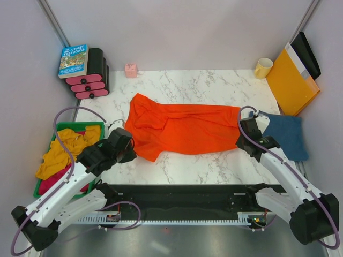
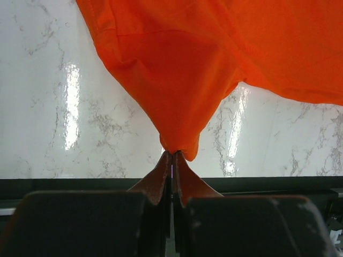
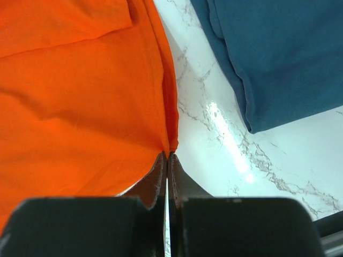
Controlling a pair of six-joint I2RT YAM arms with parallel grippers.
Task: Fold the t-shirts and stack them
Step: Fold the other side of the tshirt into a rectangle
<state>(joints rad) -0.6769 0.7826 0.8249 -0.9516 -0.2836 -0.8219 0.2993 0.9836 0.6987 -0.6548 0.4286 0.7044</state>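
Observation:
The orange-red t-shirt (image 1: 182, 128) lies stretched across the middle of the marble table (image 1: 203, 85), folded lengthwise. My left gripper (image 1: 130, 152) is shut on its left near corner, and the cloth (image 2: 177, 69) pulls to a point at the fingertips (image 2: 163, 166). My right gripper (image 1: 239, 140) is shut on the shirt's right near corner (image 3: 80, 107). The denim-blue t-shirt (image 1: 286, 134) lies folded at the right edge, just beyond my right gripper, and shows in the right wrist view (image 3: 278, 53).
A green bin (image 1: 60, 130) with yellow and pink clothes stands at the left. A book on a black and pink stack (image 1: 88, 72), a small pink box (image 1: 131, 70), a yellow mug (image 1: 263, 68) and an orange-yellow envelope (image 1: 292, 81) line the back.

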